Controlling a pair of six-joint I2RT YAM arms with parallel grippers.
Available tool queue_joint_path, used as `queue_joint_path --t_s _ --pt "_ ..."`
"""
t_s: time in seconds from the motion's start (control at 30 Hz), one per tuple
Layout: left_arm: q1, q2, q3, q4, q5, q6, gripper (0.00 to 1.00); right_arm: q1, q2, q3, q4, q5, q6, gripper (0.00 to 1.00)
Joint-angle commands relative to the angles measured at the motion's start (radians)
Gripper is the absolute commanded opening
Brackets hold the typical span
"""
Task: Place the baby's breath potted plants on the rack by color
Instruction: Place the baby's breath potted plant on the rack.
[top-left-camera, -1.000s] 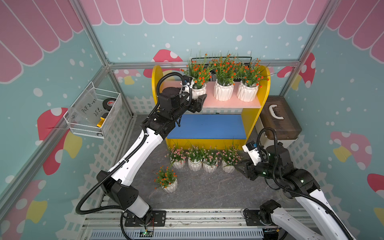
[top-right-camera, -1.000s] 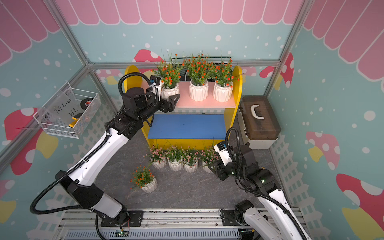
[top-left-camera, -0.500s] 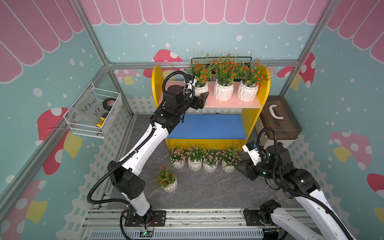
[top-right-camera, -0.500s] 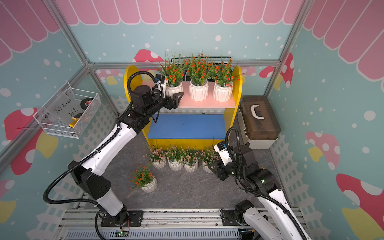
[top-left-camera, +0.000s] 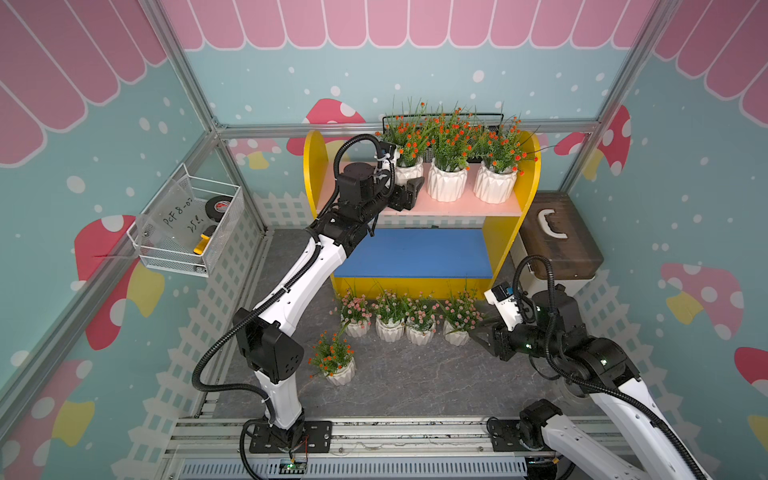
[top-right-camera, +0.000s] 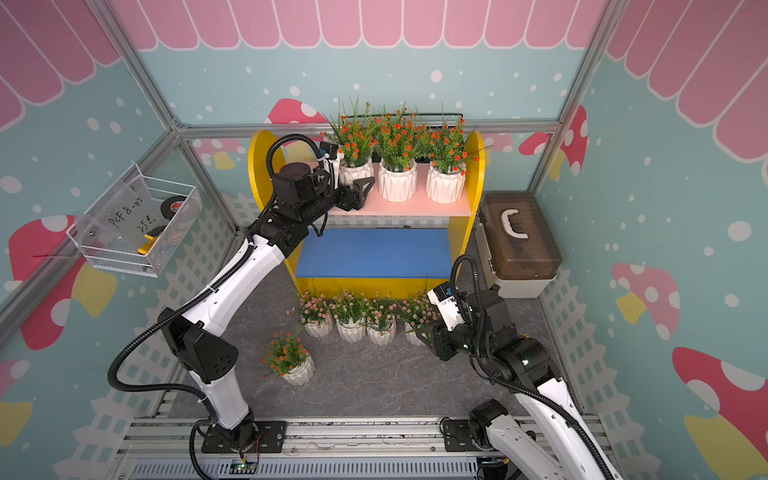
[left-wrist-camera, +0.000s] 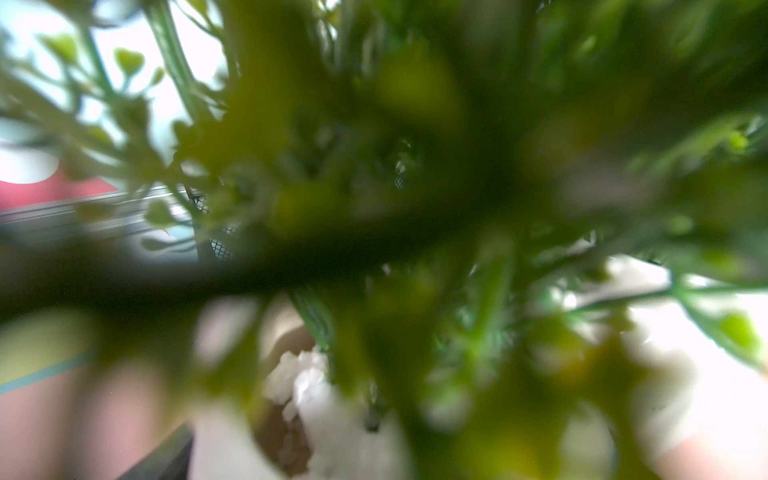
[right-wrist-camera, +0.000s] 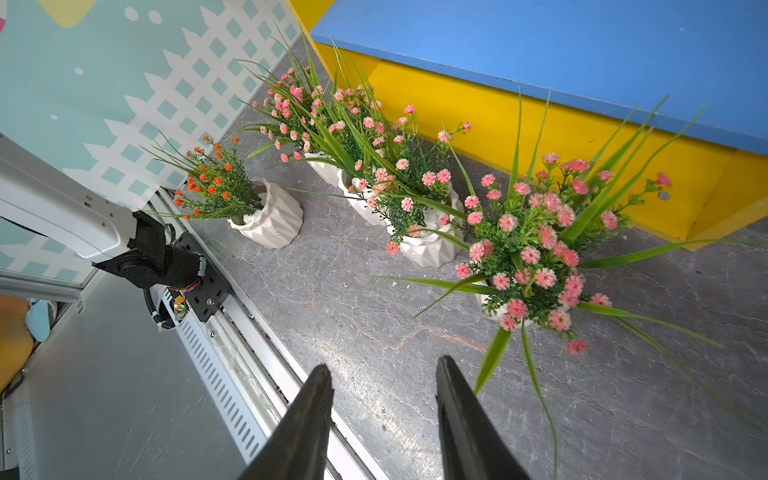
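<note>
— Where do the plants stand?
— Three orange-flowered plants are on the rack's pink shelf. The left claw pinches the leftmost pot. Four pink-flowered plants line the tabletop before the rack.
— And the right claw?
— Spread, empty, near the end pink plant. Only its wrist view shows the gap.
— Any writing?
— On a tag in the white basket beside the rack, "PCF 8-0…", legible in both top views.
</note>
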Motion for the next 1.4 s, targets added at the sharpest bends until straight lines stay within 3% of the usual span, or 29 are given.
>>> queue_joint_path --t_s 0.0,0.43,0.8,1.1,1.37 --pt "0.006 -0.017 0.016 0.035 0.005 -0.007 0.77 -0.004 -0.005 -0.011 0.017 0.002 -0.022 0.41" --pt "0.006 -0.075 -0.054 0.050 0.006 0.012 0.98 -0.004 -0.006 -0.011 0.017 -0.002 -0.022 0.43" --pt "0.006 -0.164 -0.151 0.047 0.018 0.036 0.99 -0.004 -0.010 -0.012 0.017 0.010 -0.017 0.49" --pt "0.005 -0.332 -0.321 0.038 0.050 0.002 0.99 -0.004 -0.006 -0.007 0.010 0.046 -0.012 0.51" --pt "-0.063 -0.539 -0.540 0.005 -0.047 0.014 0.99 -0.002 0.004 -0.021 0.035 0.069 0.011 0.53"
